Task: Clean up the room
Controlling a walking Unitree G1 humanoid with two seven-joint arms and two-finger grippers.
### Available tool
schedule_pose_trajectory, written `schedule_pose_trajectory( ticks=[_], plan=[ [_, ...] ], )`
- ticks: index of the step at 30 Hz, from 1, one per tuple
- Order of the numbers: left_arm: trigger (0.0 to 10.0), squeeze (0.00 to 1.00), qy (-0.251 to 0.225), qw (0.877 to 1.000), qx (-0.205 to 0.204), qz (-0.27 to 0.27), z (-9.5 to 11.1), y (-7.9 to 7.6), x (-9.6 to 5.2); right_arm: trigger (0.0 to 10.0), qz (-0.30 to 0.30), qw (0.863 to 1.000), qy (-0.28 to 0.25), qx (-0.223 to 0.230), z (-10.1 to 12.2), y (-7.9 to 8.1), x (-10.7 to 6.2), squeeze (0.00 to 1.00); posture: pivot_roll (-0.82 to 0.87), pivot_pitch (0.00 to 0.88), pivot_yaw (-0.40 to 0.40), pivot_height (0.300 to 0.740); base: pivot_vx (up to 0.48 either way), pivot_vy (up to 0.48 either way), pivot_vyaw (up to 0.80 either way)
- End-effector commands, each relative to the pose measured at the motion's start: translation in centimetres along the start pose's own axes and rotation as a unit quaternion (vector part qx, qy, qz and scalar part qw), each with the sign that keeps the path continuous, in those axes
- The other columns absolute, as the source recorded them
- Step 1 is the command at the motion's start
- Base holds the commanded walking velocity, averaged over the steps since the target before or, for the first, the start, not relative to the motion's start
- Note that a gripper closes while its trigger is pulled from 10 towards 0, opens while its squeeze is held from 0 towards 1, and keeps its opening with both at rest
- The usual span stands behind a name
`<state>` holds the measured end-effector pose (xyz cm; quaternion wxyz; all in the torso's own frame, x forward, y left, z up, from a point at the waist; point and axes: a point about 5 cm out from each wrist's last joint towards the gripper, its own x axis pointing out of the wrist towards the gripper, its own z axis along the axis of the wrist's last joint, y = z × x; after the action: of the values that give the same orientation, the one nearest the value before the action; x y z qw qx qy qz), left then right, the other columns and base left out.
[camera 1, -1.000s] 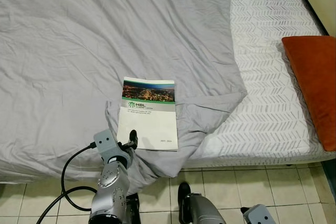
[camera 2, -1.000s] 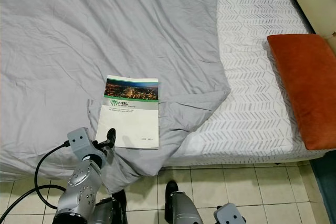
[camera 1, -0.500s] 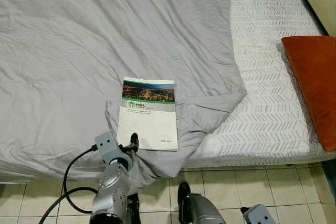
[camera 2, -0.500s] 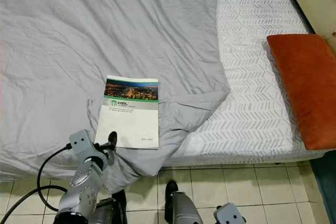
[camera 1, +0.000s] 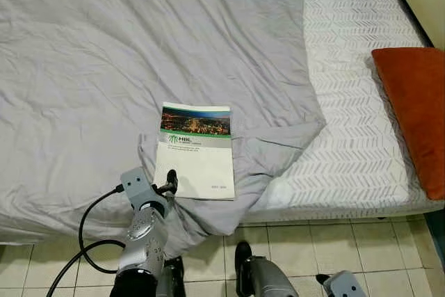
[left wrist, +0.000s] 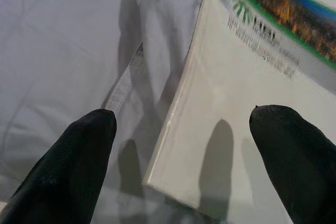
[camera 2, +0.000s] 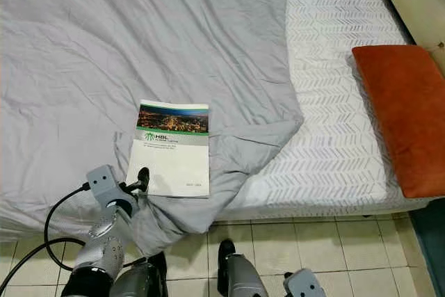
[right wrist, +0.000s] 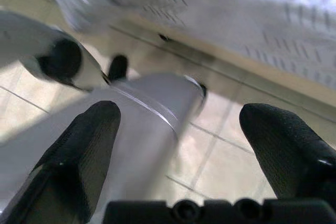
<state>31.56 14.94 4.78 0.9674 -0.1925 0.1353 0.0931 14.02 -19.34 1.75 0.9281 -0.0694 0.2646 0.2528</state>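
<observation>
Glossy booklet (camera 1: 195,151) on grey duvet (camera 1: 83,67) | my left gripper (left wrist: 181,145) spread, straddling its near corner | judged: slide one finger under the edge, then pinch.

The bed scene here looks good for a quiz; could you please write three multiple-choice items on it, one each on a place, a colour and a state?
1. Where does the booklet lie?
A. On the grey sheet near the bed's front edge
B. On the tiled floor
C. On the orange pillow

2. What colour is the pillow at the right side of the bed?
A. Blue
B. Orange
C. Green

3. How does the left gripper stand?
A. Shut on the booklet
B. Shut on the sheet
C. Open, fingers straddling the booklet's near corner

Answers:
1 A: the eye views show the booklet flat on the grey sheet, close to the front edge.
2 B: the pillow is plainly orange against the white patterned mattress cover.
3 C: the left wrist view shows both black fingers wide apart with nothing between them gripped.
</observation>
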Motion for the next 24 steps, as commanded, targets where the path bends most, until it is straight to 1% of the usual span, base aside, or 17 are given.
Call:
schedule_pose_trajectory(
  ticks=[1, 3, 6, 7, 9, 11, 14, 17, 19, 20, 23, 24],
  plan=[
    [10.0, 0.0, 0.028, 1.0, 0.002, 0.009, -1.6, 0.5, -0.3, 10.0, 0.016, 1.0, 0.009, 0.019, -1.0, 0.5, -0.4, 0.0, -0.21, 0.407, -0.098, 0.74, 0.0, 0.0, 0.0],
    [10.0, 0.0, 0.028, 1.0, 0.003, 0.009, -1.6, 0.5, -0.3, 10.0, 0.018, 1.0, 0.01, 0.018, -1.1, 0.5, -0.4, 0.0, -0.21, 0.407, -0.098, 0.74, 0.0, 0.0, 0.0],
    [10.0, 0.0, 0.034, 0.999, 0.002, 0.014, -1.7, 0.7, 0.0, 10.0, 0.022, 0.999, -0.024, 0.015, -0.1, 0.6, 0.1, 0.0, -0.21, 0.409, -0.096, 0.74, 0.0, 0.0, 0.0],
    [10.0, 0.0, 0.035, 0.999, 0.003, 0.014, -1.7, 0.7, 0.1, 10.0, 0.027, 0.999, -0.042, 0.014, 0.6, 0.7, 0.4, 0.0, -0.21, 0.409, -0.095, 0.74, 0.0, 0.0, 0.0],
    [10.0, 0.0, 0.034, 0.999, 0.004, 0.013, -1.7, 0.7, 0.1, 10.0, 0.029, 0.998, -0.049, 0.016, 0.9, 0.8, 0.6, 0.0, -0.21, 0.409, -0.095, 0.74, 0.0, 0.0, 0.0],
    [10.0, 0.0, 0.035, 0.999, 0.004, 0.01, -1.9, 0.5, 0.2, 10.0, 0.042, 0.997, -0.063, 0.014, 1.5, 1.1, 1.1, 0.0, -0.21, 0.409, -0.093, 0.74, 0.0, 0.0, 0.0],
    [10.0, 0.0, 0.037, 0.999, 0.005, 0.009, -2.0, 0.4, 0.2, 10.0, 0.064, 0.995, -0.072, -0.01, 2.0, 1.8, 1.8, 0.0, -0.21, 0.409, -0.091, 0.74, 0.0, 0.0, 0.0],
    [10.0, 0.0, 0.039, 0.999, 0.005, 0.008, -2.1, 0.4, 0.2, 10.0, 0.072, 0.994, -0.078, -0.012, 2.5, 2.1, 2.4, 0.0, -0.21, 0.409, -0.091, 0.74, 0.0, 0.0, 0.0],
    [10.0, 0.0, 0.039, 0.999, 0.006, 0.008, -2.1, 0.4, 0.3, 10.0, 0.076, 0.994, -0.078, -0.016, 2.5, 2.2, 2.5, 0.0, -0.21, 0.406, -0.092, 0.74, 0.0, 0.0, 0.0],
    [9.9, 0.0, 0.04, 0.999, 0.004, 0.007, -2.2, 0.4, 0.3, 10.0, 0.083, 0.993, -0.076, -0.026, 2.4, 2.4, 2.5, 0.0, -0.2, 0.406, -0.093, 0.74, 0.0, 0.0, 0.0],
    [10.0, 0.0, 0.041, 0.999, 0.003, 0.006, -2.3, 0.4, 0.2, 10.0, 0.09, 0.993, -0.074, -0.028, 2.3, 2.7, 2.4, 0.0, -0.2, 0.403, -0.094, 0.74, 0.0, 0.0, 0.0],
    [9.9, 0.0, 0.041, 0.999, 0.004, 0.007, -2.3, 0.4, 0.2, 10.0, 0.093, 0.992, -0.074, -0.03, 2.2, 2.8, 2.4, 0.0, -0.2, 0.403, -0.094, 0.74, 0.0, 0.0, 0.0]
  ],
)
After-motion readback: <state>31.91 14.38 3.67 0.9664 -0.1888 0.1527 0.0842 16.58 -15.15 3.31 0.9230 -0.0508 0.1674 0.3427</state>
